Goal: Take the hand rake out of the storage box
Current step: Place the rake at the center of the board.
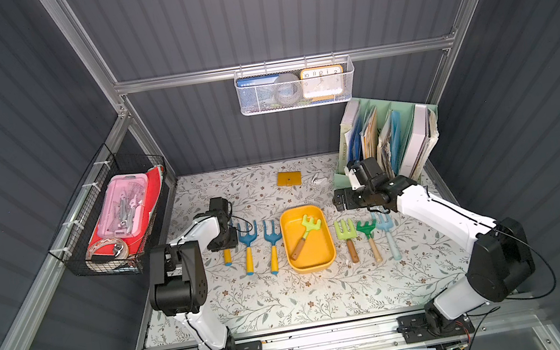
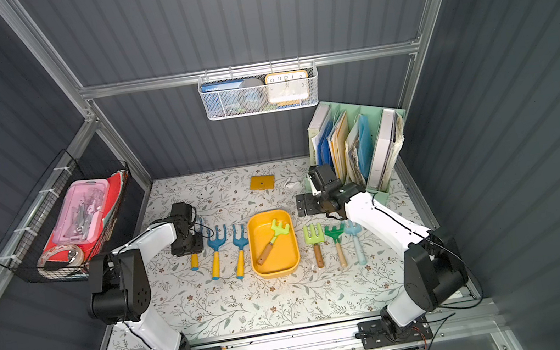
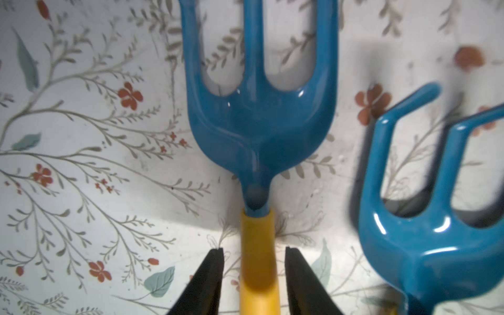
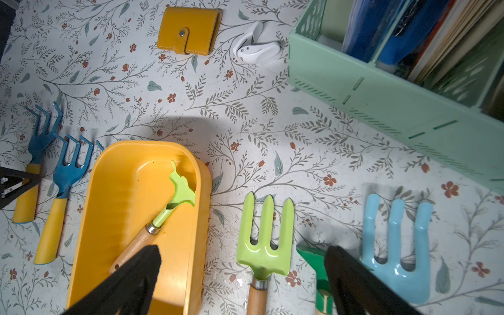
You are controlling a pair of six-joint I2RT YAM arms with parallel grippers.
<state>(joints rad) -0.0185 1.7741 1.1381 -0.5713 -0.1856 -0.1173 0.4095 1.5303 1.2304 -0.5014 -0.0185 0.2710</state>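
The storage box (image 1: 316,253) (image 2: 283,259) is a shallow mustard-yellow tub in the middle of the floral table. Inside it the hand rake (image 1: 306,225) (image 2: 279,229) (image 4: 181,191) lies slanted, with a lime-green head and a wooden handle. My right gripper (image 1: 343,201) (image 4: 242,251) hangs open to the right of the box, with nothing between its fingers. My left gripper (image 1: 223,241) (image 3: 254,249) is left of the box, over a blue fork (image 3: 259,122) with a yellow handle. Its jaws straddle that handle, with a gap on each side.
Two more blue forks (image 1: 247,242) (image 1: 272,238) lie left of the box. A lime fork (image 1: 345,233), a dark green rake (image 1: 367,231) and a pale blue fork (image 1: 386,229) lie to its right. Behind are a yellow wallet (image 1: 288,178) and a mint-green file organiser (image 1: 389,142). A black wire basket (image 1: 109,214) hangs at the left.
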